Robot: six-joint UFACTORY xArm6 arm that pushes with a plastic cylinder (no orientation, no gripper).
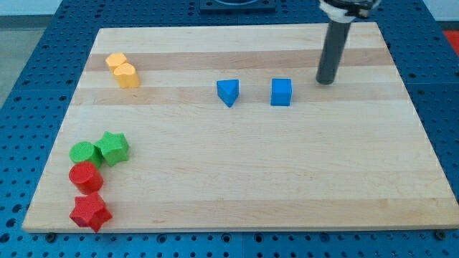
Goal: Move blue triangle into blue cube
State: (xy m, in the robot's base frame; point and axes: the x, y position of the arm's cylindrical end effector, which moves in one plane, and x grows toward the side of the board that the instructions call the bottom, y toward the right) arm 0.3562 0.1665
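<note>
The blue triangle lies on the wooden board a little above the board's middle. The blue cube stands to its right, with a gap about one block wide between them. My tip rests on the board to the right of the blue cube and slightly nearer the view's top, apart from it. The dark rod rises from the tip to the view's top edge.
Two yellow blocks sit touching at the upper left. At the lower left a green cylinder, a green star, a red cylinder and a red star cluster near the board's edge.
</note>
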